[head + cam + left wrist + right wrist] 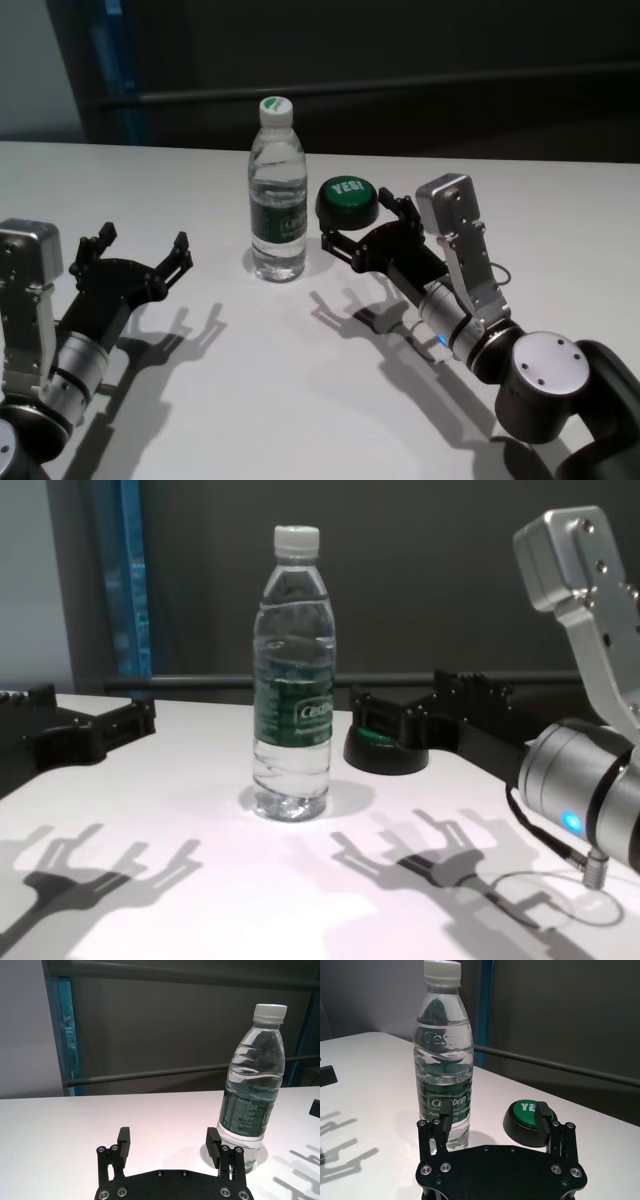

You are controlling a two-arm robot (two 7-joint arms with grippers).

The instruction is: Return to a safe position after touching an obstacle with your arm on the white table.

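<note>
Item: water bottle [277, 190], clear plastic, white screw cap, dark green label. It is being displayed upright near the middle of the white counter [300, 400], touched by neither arm.

Item: green button [348, 199] on a black base. It is being kept on the counter just beside the bottle, on the robot's right.

Item: right tool [363, 222]. It is being held above the counter with its fingers spread and nothing between them, pointed toward the gap between bottle and button, close to the button.

Item: left tool [138, 250]. It is being held released over the counter's left part, fingers parted and empty, well apart from the bottle.

Shadows of both tools are being cast on the counter.
</note>
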